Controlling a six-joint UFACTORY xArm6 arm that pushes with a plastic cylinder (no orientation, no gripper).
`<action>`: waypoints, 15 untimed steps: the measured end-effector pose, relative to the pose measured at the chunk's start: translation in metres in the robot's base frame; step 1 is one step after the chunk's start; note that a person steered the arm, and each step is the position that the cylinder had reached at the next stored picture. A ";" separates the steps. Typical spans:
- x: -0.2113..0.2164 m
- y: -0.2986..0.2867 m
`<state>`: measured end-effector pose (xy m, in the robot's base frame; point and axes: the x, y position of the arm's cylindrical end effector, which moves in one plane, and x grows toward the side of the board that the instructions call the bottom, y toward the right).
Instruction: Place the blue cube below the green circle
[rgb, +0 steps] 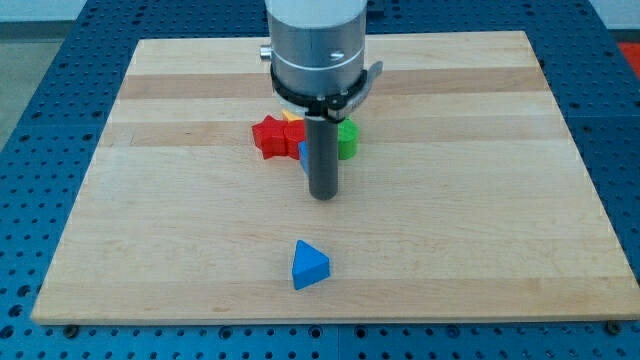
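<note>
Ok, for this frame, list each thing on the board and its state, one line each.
My tip: on the board, just below the cluster.
Blue cube: mostly hidden behind the rod.
Green circle: partly hidden, at the cluster's right.
Red star: flat, at the cluster's left.
Yellow block: barely visible.
Blue triangle: alone near the view's bottom.

Bright, even light; faint, soft shadows.
</note>
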<state>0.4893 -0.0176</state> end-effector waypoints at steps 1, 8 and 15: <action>0.005 -0.026; -0.041 -0.044; -0.049 -0.056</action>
<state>0.4399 -0.0732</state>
